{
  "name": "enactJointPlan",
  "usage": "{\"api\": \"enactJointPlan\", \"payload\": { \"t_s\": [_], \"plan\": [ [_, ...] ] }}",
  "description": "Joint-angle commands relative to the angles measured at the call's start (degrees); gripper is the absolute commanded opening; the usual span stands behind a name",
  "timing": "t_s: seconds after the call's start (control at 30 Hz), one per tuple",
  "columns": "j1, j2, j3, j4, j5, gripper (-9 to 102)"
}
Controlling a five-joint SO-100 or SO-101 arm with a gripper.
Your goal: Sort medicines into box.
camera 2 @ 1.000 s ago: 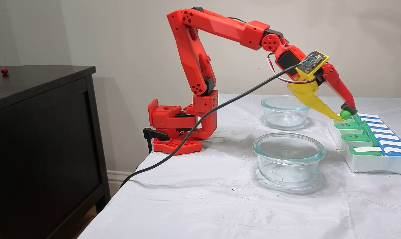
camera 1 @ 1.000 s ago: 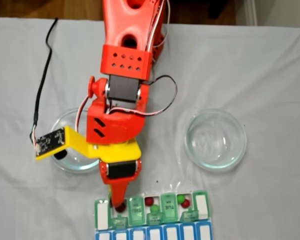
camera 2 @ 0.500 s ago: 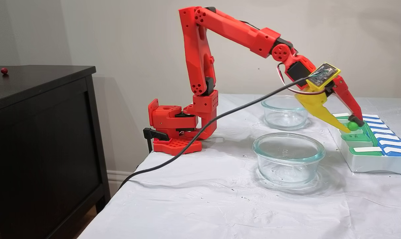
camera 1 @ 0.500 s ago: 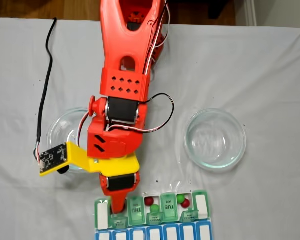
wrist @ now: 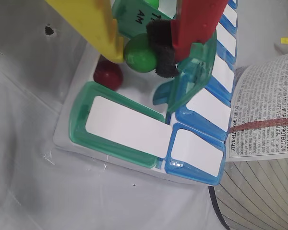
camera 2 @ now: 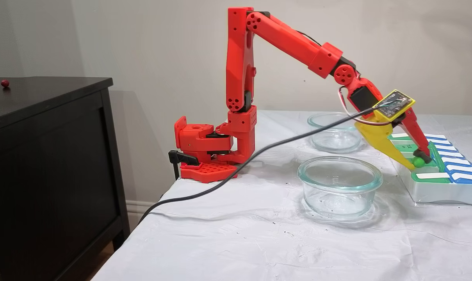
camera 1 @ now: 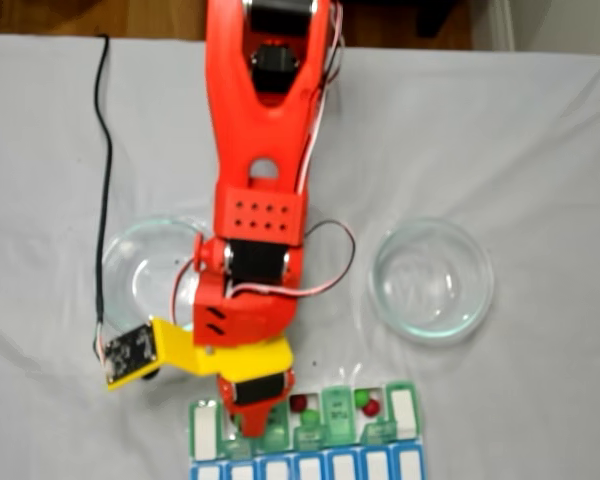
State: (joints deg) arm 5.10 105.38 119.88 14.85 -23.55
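My gripper [wrist: 140,55] is shut on a bright green medicine ball [wrist: 136,56], pinched between the yellow finger and the red finger's black pad. It hangs low over an open compartment of the box [wrist: 63,139], where a dark red ball [wrist: 107,74] lies. That compartment's green lid [wrist: 194,72] stands raised beside the red finger. From the side, the gripper [camera 2: 417,162] and green ball [camera 2: 418,162] sit just over the box [camera 2: 439,194]. From above, the gripper covers most of the held ball; red [camera 1: 298,403] and green [camera 1: 308,416] balls lie in other open compartments of the box [camera 1: 404,412].
Two round glass dishes [camera 2: 339,187] [camera 2: 333,132] stand between the arm's base and the box. From above they flank the arm [camera 1: 432,278] [camera 1: 140,275]. A dark red ball [camera 2: 4,82] lies on the black cabinet. A printed paper [wrist: 266,112] lies beside the box. A black cable [camera 2: 228,177] trails off the table.
The arm has reached slightly further out and come down, carrying the green ball from higher up to just over an open compartment near the same end of the box.
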Motion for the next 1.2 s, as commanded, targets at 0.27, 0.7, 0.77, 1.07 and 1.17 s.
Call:
{"api": "enactJointPlan", "payload": {
  "t_s": [0.27,0.7,0.77,1.07,1.17],
  "plan": [
    [0.97,2.99,-5.54,-2.64,-1.41,1],
    [0.79,10.02,0.79,-2.11,-2.90,21],
    [0.88,11.34,1.58,-2.02,-2.90,22],
    [1.14,24.87,6.24,4.04,-5.19,0],
    [-0.09,31.55,9.58,3.52,-3.78,0]
  ]
}}
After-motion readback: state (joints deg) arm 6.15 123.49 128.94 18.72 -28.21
